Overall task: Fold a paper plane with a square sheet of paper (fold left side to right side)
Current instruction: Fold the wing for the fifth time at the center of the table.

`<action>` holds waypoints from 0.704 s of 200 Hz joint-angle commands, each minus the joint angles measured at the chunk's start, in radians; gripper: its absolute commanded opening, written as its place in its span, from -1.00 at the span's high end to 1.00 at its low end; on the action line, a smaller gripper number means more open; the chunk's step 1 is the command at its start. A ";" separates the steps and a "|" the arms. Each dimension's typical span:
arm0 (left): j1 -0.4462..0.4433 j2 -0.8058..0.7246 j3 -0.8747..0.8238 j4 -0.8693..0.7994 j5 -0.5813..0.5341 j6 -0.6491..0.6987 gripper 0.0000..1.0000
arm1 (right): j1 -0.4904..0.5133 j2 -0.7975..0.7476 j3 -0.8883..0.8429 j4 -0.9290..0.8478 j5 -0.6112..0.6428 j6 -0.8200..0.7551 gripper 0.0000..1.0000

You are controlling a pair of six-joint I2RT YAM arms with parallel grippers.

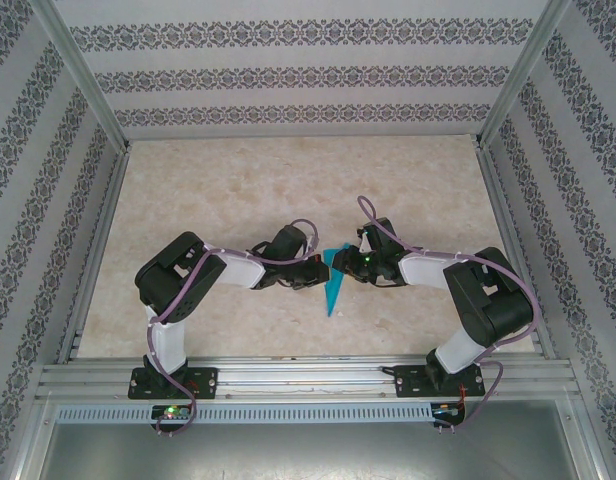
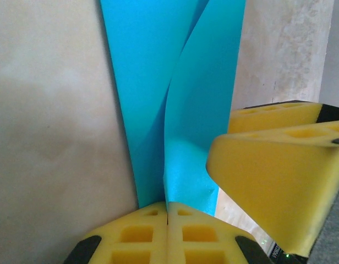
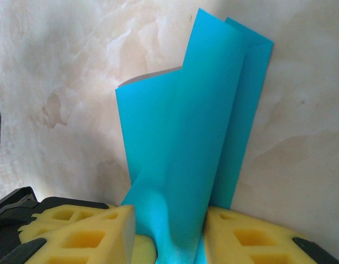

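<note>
The teal-blue paper (image 1: 334,287), folded into a narrow pointed strip with layered creases, lies mid-table between the two arms. My left gripper (image 1: 321,268) comes in from the left. In the left wrist view its yellow jaws are pressed together (image 2: 168,212) on the lower edge of a raised flap of the paper (image 2: 202,110). My right gripper (image 1: 345,264) faces it from the right, and its yellow fingers (image 2: 268,181) crowd the left wrist view. In the right wrist view its jaws stand apart (image 3: 169,217), with the lifted, curving paper (image 3: 186,137) running between them.
The tabletop (image 1: 288,190) is pale marbled beige, walled by patterned panels (image 1: 288,75) at the back and both sides. An aluminium rail (image 1: 308,380) carrying both arm bases runs along the near edge. The two grippers nearly touch above the paper.
</note>
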 commanded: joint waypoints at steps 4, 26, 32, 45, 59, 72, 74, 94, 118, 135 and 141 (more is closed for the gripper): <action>0.007 0.067 0.010 -0.119 -0.083 0.021 0.95 | 0.001 -0.013 -0.022 0.014 0.009 0.025 0.25; 0.005 0.072 0.021 -0.151 -0.095 0.022 0.96 | -0.003 -0.026 -0.027 0.015 0.009 0.026 0.27; 0.004 0.074 0.025 -0.159 -0.097 0.022 0.97 | -0.005 -0.027 -0.029 0.015 0.009 0.028 0.28; 0.002 0.079 0.030 -0.171 -0.098 0.022 0.97 | -0.007 -0.032 -0.031 0.015 0.009 0.029 0.29; 0.002 0.084 0.037 -0.184 -0.102 0.023 0.98 | -0.008 -0.038 -0.034 0.015 0.009 0.030 0.29; 0.000 0.088 0.042 -0.193 -0.103 0.022 0.98 | -0.009 -0.043 -0.037 0.017 0.009 0.031 0.29; 0.000 0.089 0.043 -0.196 -0.103 0.023 0.98 | -0.009 -0.044 -0.037 0.016 0.009 0.030 0.29; -0.001 0.096 0.050 -0.207 -0.105 0.024 0.98 | -0.012 -0.049 -0.038 0.018 0.006 0.030 0.28; -0.003 0.102 0.060 -0.220 -0.107 0.026 0.99 | -0.016 -0.052 -0.040 0.018 0.005 0.029 0.29; -0.003 0.105 0.065 -0.226 -0.108 0.026 0.99 | -0.021 -0.059 -0.043 0.016 0.003 0.029 0.29; -0.003 0.107 0.066 -0.228 -0.109 0.026 0.99 | -0.023 -0.063 -0.045 0.016 0.004 0.029 0.28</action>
